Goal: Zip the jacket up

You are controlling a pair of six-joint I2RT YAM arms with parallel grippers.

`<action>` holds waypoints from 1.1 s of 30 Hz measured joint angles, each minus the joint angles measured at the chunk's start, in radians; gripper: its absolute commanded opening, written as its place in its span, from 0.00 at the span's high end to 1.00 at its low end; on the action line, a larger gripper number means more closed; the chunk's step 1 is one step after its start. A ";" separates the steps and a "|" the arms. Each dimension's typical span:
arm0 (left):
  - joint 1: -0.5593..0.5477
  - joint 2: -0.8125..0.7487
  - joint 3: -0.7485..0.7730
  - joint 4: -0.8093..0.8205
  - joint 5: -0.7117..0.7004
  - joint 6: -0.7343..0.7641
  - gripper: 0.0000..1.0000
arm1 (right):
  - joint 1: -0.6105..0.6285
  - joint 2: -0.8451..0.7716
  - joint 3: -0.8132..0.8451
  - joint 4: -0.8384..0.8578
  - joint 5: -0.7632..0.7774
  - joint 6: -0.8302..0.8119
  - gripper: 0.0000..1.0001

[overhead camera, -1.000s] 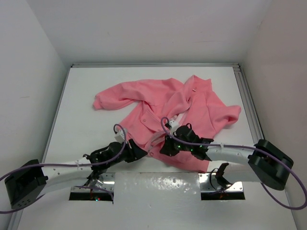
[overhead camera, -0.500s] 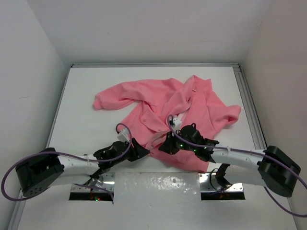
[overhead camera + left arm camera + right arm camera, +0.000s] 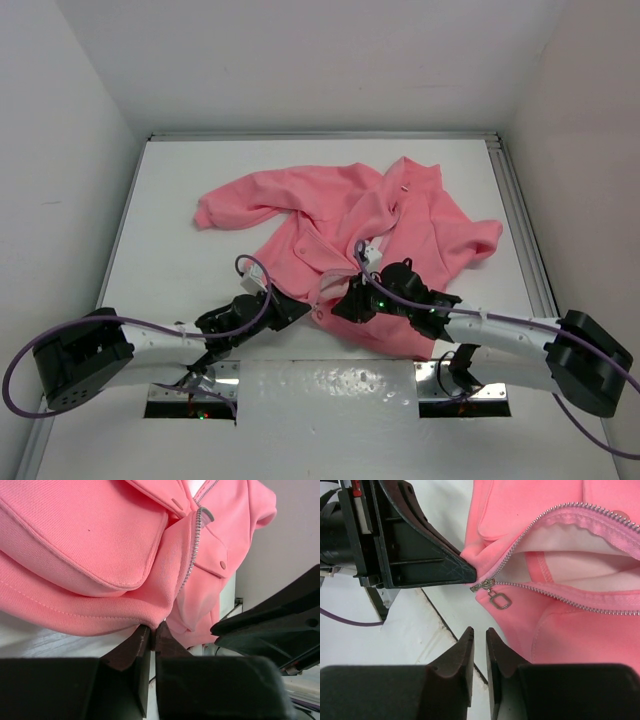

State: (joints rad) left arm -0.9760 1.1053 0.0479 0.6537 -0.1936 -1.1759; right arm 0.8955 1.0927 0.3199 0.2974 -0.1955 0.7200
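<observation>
The salmon-pink ribbed fleece jacket (image 3: 350,225) lies rumpled on the white table (image 3: 170,230), its near hem between both grippers. The left wrist view shows the left gripper (image 3: 151,630) with its black wedge fingers pinched on the stitched hem corner. The right wrist view shows the small metal ring pull (image 3: 500,600), with the right gripper (image 3: 479,635) just beside it, its jaws barely parted and empty.

Top cam high, far, looks down; wrist cams close, share jacket (image 3: 380,215) zip (image 3: 482,585).
</observation>
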 measured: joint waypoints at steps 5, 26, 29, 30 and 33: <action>0.000 -0.001 0.000 0.009 0.003 -0.003 1.00 | 0.029 0.024 0.002 0.004 0.003 -0.002 0.65; 0.000 -0.216 0.000 -0.047 0.098 -0.068 1.00 | 0.058 0.127 0.029 0.090 0.061 -0.111 0.58; 0.000 -0.216 0.000 -0.047 0.110 -0.076 1.00 | 0.058 0.127 0.029 0.094 0.056 -0.127 0.58; 0.000 -0.216 0.000 -0.047 0.114 -0.080 1.00 | 0.058 0.127 0.029 0.098 0.050 -0.133 0.58; 0.000 -0.217 0.000 -0.044 0.130 -0.090 1.00 | 0.058 0.126 0.029 0.114 0.023 -0.151 0.58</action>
State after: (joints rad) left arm -0.9760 0.8886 0.0479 0.6098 -0.0635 -1.2659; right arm 0.9531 1.2186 0.3485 0.4118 -0.1726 0.5694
